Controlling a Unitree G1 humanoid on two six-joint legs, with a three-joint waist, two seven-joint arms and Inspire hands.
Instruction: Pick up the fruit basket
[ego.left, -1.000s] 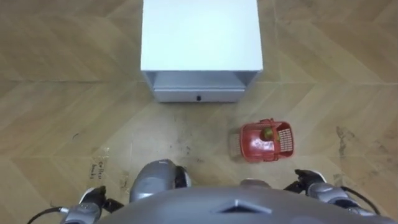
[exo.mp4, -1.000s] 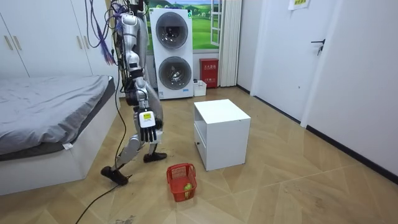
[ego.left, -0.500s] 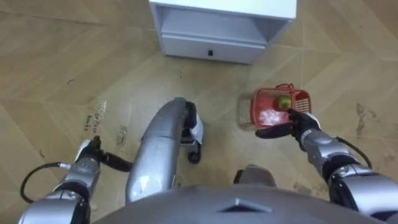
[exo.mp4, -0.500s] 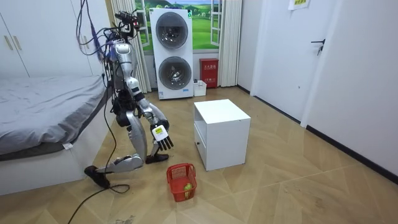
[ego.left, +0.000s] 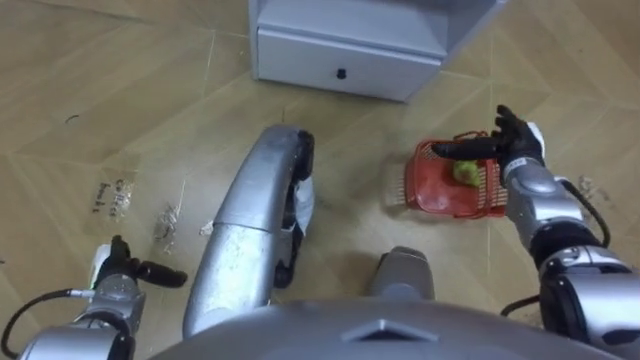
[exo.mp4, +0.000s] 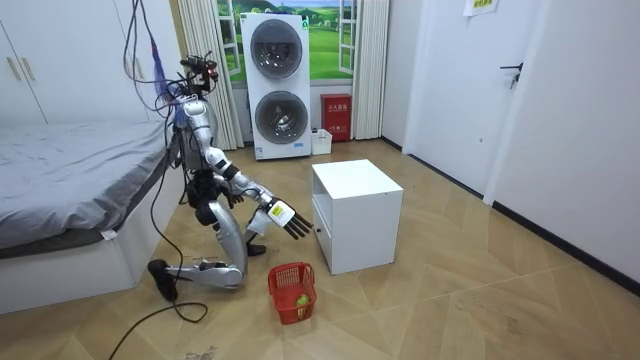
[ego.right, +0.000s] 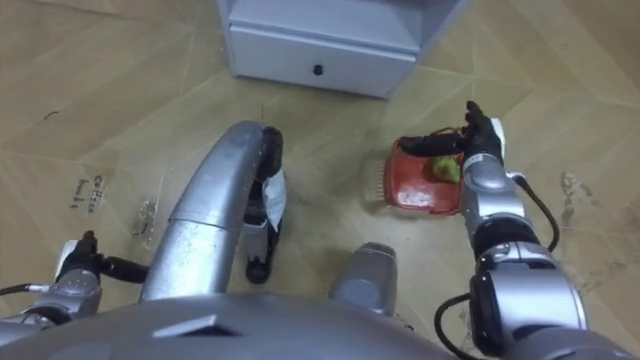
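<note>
Your robot has gone down from standing to kneeling on the floor (ego.left: 100, 110), and its right hand (ego.left: 516, 142) has swung out from its side. That hand now hangs over the fruit basket (ego.left: 440, 192). Its fingers (ego.left: 470, 148) are out straight and hold nothing. In the room view you can see a gap under the hand, so it is not touching the basket yet. This means the reach is nearly done, but the grab has not started. The red basket sits flat on the floor, just below the hand and a little nearer to the robot than the fingers. Its open top faces up at the palm. A green fruit (ego.left: 465, 172) lies inside, right under the fingers. The long side of the basket runs from the robot's left to its right, across the line of the fingers. The short side points away, to the white cabinet (ego.left: 345, 62) past the fingertips. A thin red bit at the far rim may be the handle, but I can't be sure. I think you will need to bring the hand lower and curl it round the rim or handle. The left hand (ego.left: 118, 283) is low down by the robot's other side, well apart from the basket.
</note>
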